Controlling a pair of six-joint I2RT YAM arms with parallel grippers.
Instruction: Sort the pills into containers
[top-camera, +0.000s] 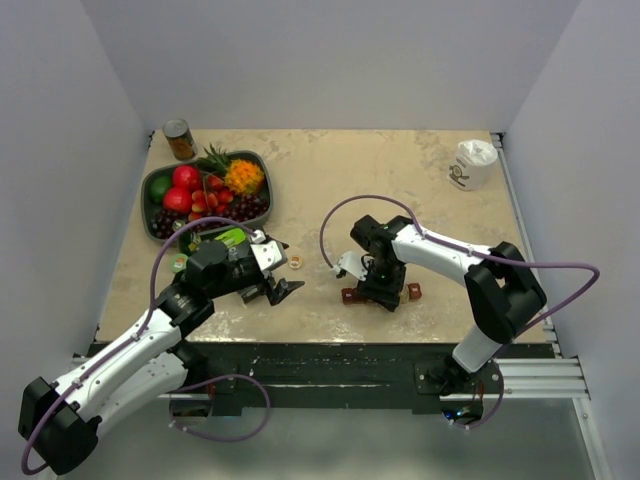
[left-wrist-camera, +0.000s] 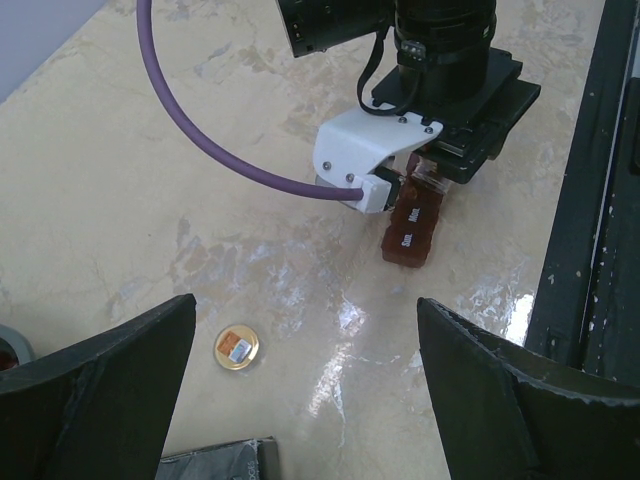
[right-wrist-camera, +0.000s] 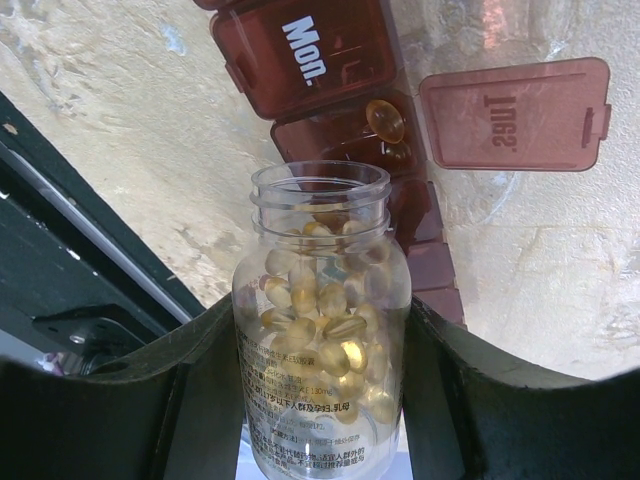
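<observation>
My right gripper (right-wrist-camera: 322, 315) is shut on a small clear bottle (right-wrist-camera: 320, 380) full of tan-yellow pills (right-wrist-camera: 325, 300). Its open mouth tilts toward the dark red containers strip (right-wrist-camera: 300, 55). The "Mon." lid is closed. The "Tue" lid (right-wrist-camera: 515, 110) is flipped open, and one pill (right-wrist-camera: 385, 120) lies in that compartment. In the top view the right gripper (top-camera: 383, 287) hovers over the strip (top-camera: 412, 293) near the table's front edge. My left gripper (top-camera: 280, 291) is open and empty, left of the strip. Its wrist view shows the strip's end (left-wrist-camera: 412, 228) beyond the wide-apart fingers (left-wrist-camera: 105, 370).
A small gold bottle cap (left-wrist-camera: 236, 346) lies on the table just right of the left gripper. A dark packet (left-wrist-camera: 220, 460) is near it. The fruit bowl (top-camera: 150, 186), a metal can (top-camera: 179, 139) and a white cup (top-camera: 472, 163) stand at the back.
</observation>
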